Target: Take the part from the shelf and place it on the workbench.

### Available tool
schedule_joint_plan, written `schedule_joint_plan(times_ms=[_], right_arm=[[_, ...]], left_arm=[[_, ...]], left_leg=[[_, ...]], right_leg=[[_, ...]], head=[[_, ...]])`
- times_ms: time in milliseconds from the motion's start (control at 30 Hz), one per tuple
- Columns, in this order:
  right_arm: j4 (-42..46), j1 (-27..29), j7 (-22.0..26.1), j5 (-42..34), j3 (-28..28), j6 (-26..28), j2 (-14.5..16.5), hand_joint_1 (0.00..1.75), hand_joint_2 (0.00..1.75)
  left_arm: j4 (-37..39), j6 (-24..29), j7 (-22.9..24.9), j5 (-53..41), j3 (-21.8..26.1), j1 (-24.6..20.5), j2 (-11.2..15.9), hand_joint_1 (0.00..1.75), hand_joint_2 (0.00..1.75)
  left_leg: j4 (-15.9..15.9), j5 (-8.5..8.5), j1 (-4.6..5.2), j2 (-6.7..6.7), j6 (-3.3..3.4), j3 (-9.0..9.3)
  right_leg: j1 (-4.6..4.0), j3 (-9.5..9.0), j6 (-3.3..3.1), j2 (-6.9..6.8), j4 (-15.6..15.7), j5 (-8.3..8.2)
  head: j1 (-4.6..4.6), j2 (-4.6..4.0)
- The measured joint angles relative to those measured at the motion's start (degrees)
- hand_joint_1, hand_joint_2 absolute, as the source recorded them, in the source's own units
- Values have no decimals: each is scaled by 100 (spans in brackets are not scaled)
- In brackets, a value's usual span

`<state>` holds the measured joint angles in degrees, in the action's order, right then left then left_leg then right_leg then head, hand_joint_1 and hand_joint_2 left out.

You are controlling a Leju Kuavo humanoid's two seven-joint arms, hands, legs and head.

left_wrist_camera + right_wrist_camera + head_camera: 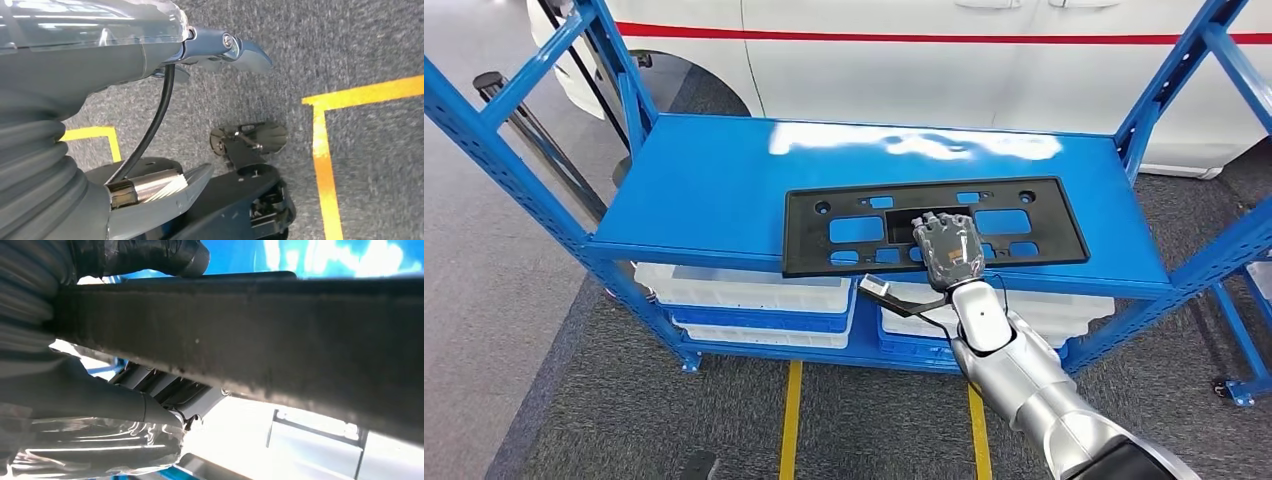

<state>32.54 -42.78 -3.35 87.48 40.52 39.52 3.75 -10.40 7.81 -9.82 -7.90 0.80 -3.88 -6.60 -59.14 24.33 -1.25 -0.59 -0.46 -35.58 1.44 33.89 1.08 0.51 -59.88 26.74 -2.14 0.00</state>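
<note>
The right hand [948, 250] grips the near edge of the flat black perforated plastic part [844, 222] on the glossy blue metal shelf [704, 180].

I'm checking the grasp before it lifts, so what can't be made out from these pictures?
- Head view: the right hand lies over the black part, its back hiding the fingers' hold.
- Right wrist view: the part's edge is close and blurred; fingers above, thumb below, contact unclear.
- Left wrist view: the left hand is cut off at the edge.

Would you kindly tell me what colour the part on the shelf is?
Black, clearest in the head view: the part on the blue shelf.
</note>
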Motion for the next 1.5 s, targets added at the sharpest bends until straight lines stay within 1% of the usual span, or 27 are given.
schedule_joint_plan(times_ms=[67,167,200,233,267,300,367,433,533,600,667,700,733,767,833,900,933,1000,1033,1100,1167,1200,1233,1300,1367,1433,1500], right_arm=[[-39,0,66,-37,-35,0,10,175,175],[-95,8,81,-40,-62,0,16,175,175],[-115,14,85,-40,-64,0,16,175,175],[-134,18,89,-40,-65,0,16,175,175],[-149,20,93,-40,-67,0,16,175,175],[-159,20,108,-40,-70,0,16,175,175],[-178,13,159,-38,-84,0,20,175,175],[-211,5,220,-36,-97,1,32,175,175],[-270,6,267,-42,-116,1,43,175,175],[-304,1,278,-58,-145,2,39,175,175],[-341,4,282,-92,-176,2,33,175,175],[-362,12,283,-110,-187,2,28,175,175],[-384,20,284,-125,-195,3,23,175,175],[-403,24,285,-136,-200,3,19,175,175],[-429,25,293,-148,-217,4,17,175,175],[-440,22,301,-158,-240,5,15,175,175],[-444,20,302,-163,-249,7,13,175,175],[-455,20,314,-187,-261,7,11,175,175],[-462,17,330,-209,-269,7,11,175,175],[-472,17,364,-254,-297,7,12,175,175],[-485,17,382,-284,-331,7,12,175,175],[-493,19,389,-298,-346,7,12,175,175],[-503,20,399,-311,-360,7,12,175,175],[-517,21,422,-329,-388,7,12,175,175],[-522,16,438,-339,-425,7,13,175,175],[-538,-10,445,-344,-468,8,14,175,175],[-580,-63,464,-350,-502,9,21,175,175]], left_arm=[[0,-1,1,-7,3,2,0,0,175],[0,-1,1,-10,5,-3,0,0,175],[0,-1,1,-10,5,-2,0,0,175],[0,-1,1,-10,5,0,0,0,175],[0,-1,1,-10,5,-1,0,0,175],[0,-1,1,-10,5,-6,0,0,175],[0,-1,1,-13,8,-21,11,0,175],[0,-1,0,-26,11,-28,22,0,175],[0,-6,-1,-49,14,-21,21,0,175],[0,-14,1,-62,16,-21,22,0,175],[0,-21,3,-87,17,-18,24,0,175],[0,-23,5,-100,18,-13,24,0,175],[0,-26,9,-113,18,-7,24,0,175],[0,-28,11,-121,18,-2,24,0,175],[0,-31,15,-132,18,4,24,0,175],[0,-32,17,-134,18,7,24,0,175],[0,-32,18,-135,18,8,24,0,175],[0,-32,20,-144,18,14,25,0,175],[0,-32,20,-152,18,19,25,0,175],[0,-32,21,-175,18,30,26,0,175],[0,-31,21,-198,18,27,26,0,175],[0,-30,21,-209,17,24,26,0,175],[0,-29,22,-219,17,22,26,0,175],[0,-25,25,-227,16,18,26,0,175],[-1,-15,29,-228,17,-1,31,0,175],[-2,-1,35,-227,18,-33,37,0,175],[-2,10,43,-222,20,-52,39,0,175]], left_leg=[[-255,251,-14,13,-40,-115],[-1308,925,-15,26,-67,-465],[-1557,1018,-11,26,-64,-512],[-1612,998,-6,26,-50,-464],[-1453,883,5,26,-22,-311],[-1105,725,23,26,23,-60],[-322,575,72,29,112,440],[41,565,117,27,149,638],[150,398,99,39,198,599],[210,256,62,63,261,506],[199,148,71,70,289,351],[183,99,72,71,285,268],[159,53,70,71,276,181],[127,13,66,71,265,96],[48,-46,60,69,228,-55],[-7,-106,72,65,166,-147],[-11,-147,78,64,130,-170],[15,-234,83,54,60,-197],[-9,-203,79,47,31,-231],[-315,163,68,37,-16,-363],[-996,729,56,40,-43,-545],[-1344,891,55,41,-51,-604],[-1577,917,55,41,-52,-605],[-1516,654,56,41,-33,-348],[-797,460,68,40,17,227],[-99,549,97,31,59,669],[124,565,115,24,101,715]], right_leg=[[10,56,-117,-19,25,-67],[-38,187,-229,-50,29,-167],[-61,237,-242,-57,21,-200],[-83,286,-248,-60,9,-230],[-102,331,-249,-61,-6,-259],[-117,370,-246,-61,-22,-284],[-138,424,-215,-64,-43,-339],[-126,443,-150,-69,-27,-413],[-108,469,-38,-61,-8,-441],[-102,582,18,-49,-325,-64],[-81,765,62,-46,-1016,461],[-70,823,83,-46,-1338,595],[-59,807,99,-47,-1508,586],[-48,698,110,-48,-1483,470],[-25,227,106,-46,-895,225],[-44,-206,54,-32,-212,241],[-62,-295,20,-24,-31,294],[-68,-266,-65,-23,30,233],[-57,-233,-116,-35,55,181],[-32,-120,-227,-61,89,48],[-50,26,-274,-74,82,-77],[-59,111,-273,-78,76,-139],[-66,196,-272,-81,68,-200],[-74,364,-256,-84,43,-317],[-82,499,-221,-81,5,-417],[-86,575,-163,-85,-14,-520],[-85,606,-89,-87,30,-652]], head=[[-3,0],[-5,0],[-5,0],[-5,0],[-5,0],[-5,0],[-3,0],[-3,0],[0,0],[11,0],[18,0],[19,0],[19,0],[19,0],[18,0],[15,0],[16,0],[14,0],[14,0],[10,0],[6,0],[7,0],[7,0],[7,0],[5,0],[12,0],[17,0]])
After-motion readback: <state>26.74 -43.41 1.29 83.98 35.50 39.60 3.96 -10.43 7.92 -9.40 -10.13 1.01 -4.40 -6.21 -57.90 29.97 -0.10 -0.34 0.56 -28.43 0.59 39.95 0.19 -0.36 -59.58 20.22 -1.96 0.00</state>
